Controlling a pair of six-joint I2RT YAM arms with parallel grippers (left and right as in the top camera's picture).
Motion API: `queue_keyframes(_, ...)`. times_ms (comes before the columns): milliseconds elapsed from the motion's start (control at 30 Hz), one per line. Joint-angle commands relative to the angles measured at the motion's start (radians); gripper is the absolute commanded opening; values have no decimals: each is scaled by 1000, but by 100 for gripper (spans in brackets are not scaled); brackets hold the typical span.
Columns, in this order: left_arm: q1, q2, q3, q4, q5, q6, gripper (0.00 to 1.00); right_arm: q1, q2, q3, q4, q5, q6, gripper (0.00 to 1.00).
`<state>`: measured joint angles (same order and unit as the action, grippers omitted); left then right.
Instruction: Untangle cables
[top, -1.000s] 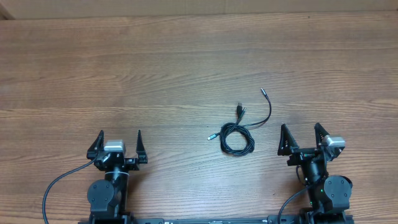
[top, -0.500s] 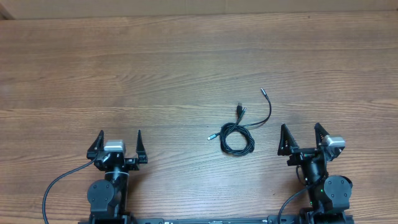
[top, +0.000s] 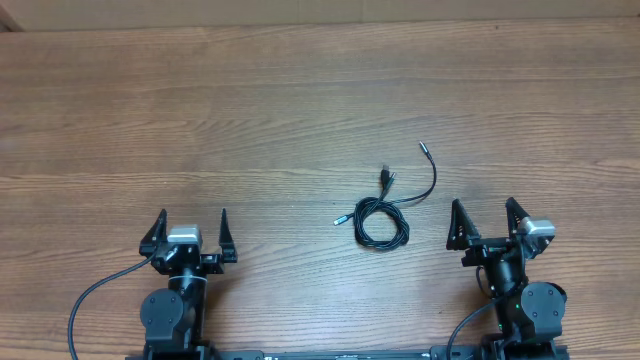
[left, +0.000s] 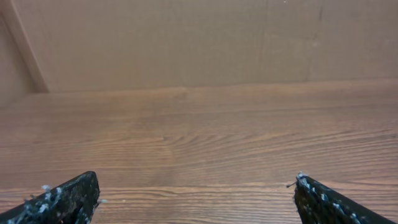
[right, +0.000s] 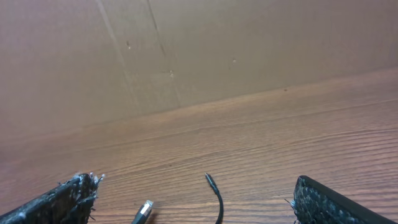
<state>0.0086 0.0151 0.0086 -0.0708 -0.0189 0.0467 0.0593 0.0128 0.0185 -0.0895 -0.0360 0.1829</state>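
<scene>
Both left fingers (top: 223, 232) and right fingers (top: 457, 222) gape empty; the right, nearest the cables (top: 382, 224), should pinch a loose plug tip (top: 423, 146), drawing it free.

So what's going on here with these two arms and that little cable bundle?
Nothing is being handled yet. The cables lie in a small coil on the wooden table, loose ends trailing toward the far side, nearer the right gripper. Both it and the left gripper sit open, touching nothing.
</scene>
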Motion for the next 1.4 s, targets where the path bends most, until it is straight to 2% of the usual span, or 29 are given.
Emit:
queue_keyframes(0, 4, -11, -4, 16, -36, 61, 99, -3, -10, -11, 8, 9, 2, 100)
queue_keyframes(233, 4, -10, -4, -1, 14, 61, 100, -3, -10, -11, 8, 9, 2, 100)
queue_keyframes(333, 4, -10, -4, 63, 88, 50, 99, -3, -10, -11, 8, 9, 2, 100)
queue_keyframes(500, 4, -10, -4, 336, 388, 50, 100, -3, -10, -11, 8, 9, 2, 100)
queue_keyframes(567, 4, -10, -4, 420, 503, 50, 100, -3, -10, -11, 8, 9, 2, 100)
queue_keyframes(633, 4, -10, -2, 451, 555, 11, 100, -3, -10, -11, 8, 9, 2, 100)
queue_keyframes(733, 4, -10, 14, 417, 566, -134, 100, -3, -10, -11, 8, 9, 2, 100)
queue_keyframes(867, 4, -10, 54, 349, 570, -221, 100, -3, -10, -11, 8, 9, 2, 100)
queue_keyframes(1133, 4, 79, 303, 29, 571, -227, 100, -3, -10, -11, 8, 9, 2, 100)
queue_keyframes(1367, 4, 361, 586, -214, 660, -227, 100, -3, -10, -11, 8, 9, 2, 100)
